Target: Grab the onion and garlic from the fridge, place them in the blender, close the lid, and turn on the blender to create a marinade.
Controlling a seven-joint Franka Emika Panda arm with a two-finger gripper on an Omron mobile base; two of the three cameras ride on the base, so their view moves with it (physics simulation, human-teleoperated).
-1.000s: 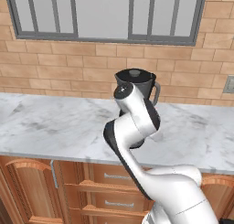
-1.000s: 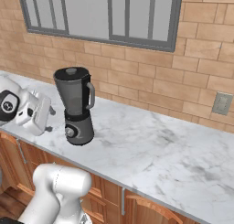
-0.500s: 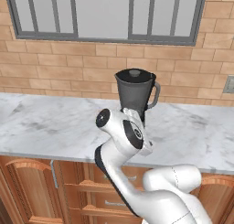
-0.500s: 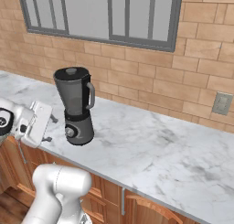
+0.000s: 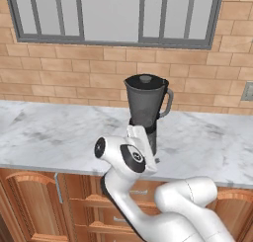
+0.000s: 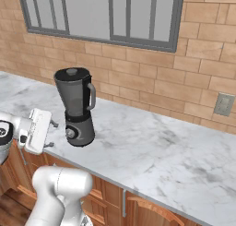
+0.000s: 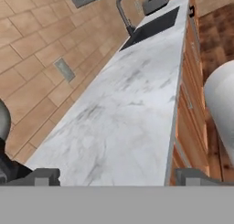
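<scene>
The blender (image 5: 146,110) stands on the marble counter (image 5: 54,132) against the brick wall, a smoky jar on a dark base with a silver knob (image 6: 70,133). The black lid (image 5: 145,79) sits on the jar's mouth. My gripper (image 6: 51,134) hangs at the counter's front edge, just left of the blender (image 6: 76,107) base, open with nothing between its fingers. In the hand view the gripper (image 7: 118,177) points along the counter, with the blender (image 7: 3,127) at the left edge. The onion, garlic and fridge are out of view.
Far along the counter (image 7: 123,104) lie a dark sink (image 7: 151,24) with a faucet (image 7: 123,8). A wall outlet (image 6: 223,104) is set in the brick. Wooden drawers and doors (image 5: 34,201) run below the counter. A window (image 5: 113,14) sits above.
The arm has folded lower in front of the counter, and the hand has dropped slightly toward the counter's front edge beside the blender. The gripper stays open.
</scene>
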